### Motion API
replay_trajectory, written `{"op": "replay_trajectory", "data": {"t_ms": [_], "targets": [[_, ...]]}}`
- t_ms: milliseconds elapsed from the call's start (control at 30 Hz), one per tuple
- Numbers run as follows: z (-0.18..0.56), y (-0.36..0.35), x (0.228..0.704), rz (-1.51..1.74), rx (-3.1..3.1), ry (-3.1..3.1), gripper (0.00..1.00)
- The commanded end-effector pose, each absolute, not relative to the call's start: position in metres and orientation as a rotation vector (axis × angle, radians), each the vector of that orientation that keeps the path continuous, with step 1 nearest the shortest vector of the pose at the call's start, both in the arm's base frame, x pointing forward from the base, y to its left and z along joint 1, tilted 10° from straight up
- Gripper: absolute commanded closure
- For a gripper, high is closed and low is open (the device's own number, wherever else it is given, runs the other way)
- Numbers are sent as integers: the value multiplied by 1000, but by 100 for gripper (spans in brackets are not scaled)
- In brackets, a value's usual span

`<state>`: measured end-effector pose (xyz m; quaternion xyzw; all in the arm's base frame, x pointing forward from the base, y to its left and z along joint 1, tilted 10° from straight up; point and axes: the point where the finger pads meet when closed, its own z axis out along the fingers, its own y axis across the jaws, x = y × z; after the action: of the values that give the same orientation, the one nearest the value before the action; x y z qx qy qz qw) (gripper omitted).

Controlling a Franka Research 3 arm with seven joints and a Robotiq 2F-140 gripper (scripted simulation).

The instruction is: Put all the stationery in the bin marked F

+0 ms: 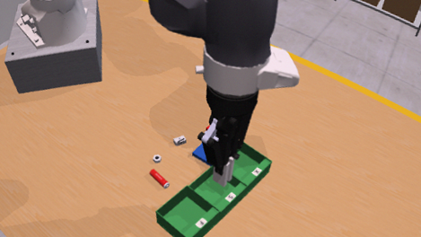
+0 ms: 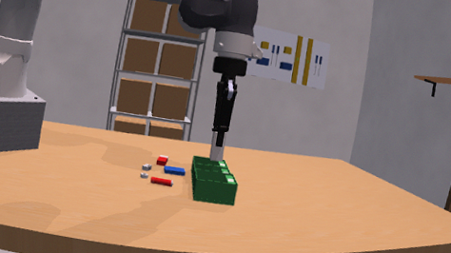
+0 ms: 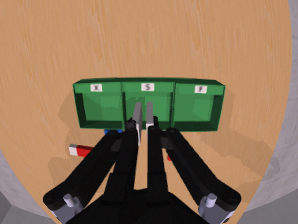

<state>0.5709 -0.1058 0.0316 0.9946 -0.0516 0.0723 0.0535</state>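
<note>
Three green bins stand joined in a row [image 1: 216, 191]. In the wrist view the right one carries the label F [image 3: 200, 88] and the middle one the label S [image 3: 148, 87]. My gripper [image 1: 221, 178] [image 3: 144, 110] hangs upright with its fingertips just above the middle bin, and it also shows in the exterior view [image 2: 215, 154]. The fingers are slightly open with nothing visible between them. A blue flat piece [image 1: 201, 153] lies against the bins' left side. A small red block [image 2: 162, 160] lies behind it, mostly hidden by the gripper in the top view.
A red cylinder with a pale tip [image 1: 159, 178], a metal nut [image 1: 157, 158] and a small grey-white piece [image 1: 179, 140] lie left of the bins. The arm's grey base block [image 1: 54, 48] stands at the far left of the table.
</note>
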Motion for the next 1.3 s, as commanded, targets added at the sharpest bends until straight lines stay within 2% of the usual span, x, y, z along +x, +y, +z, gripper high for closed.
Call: {"op": "replay_trajectory", "data": {"t_ms": [0,1267], "targets": [[37,-104,564,194,3022,-167,95],[44,-104,563,194,3022,-167,95]]}}
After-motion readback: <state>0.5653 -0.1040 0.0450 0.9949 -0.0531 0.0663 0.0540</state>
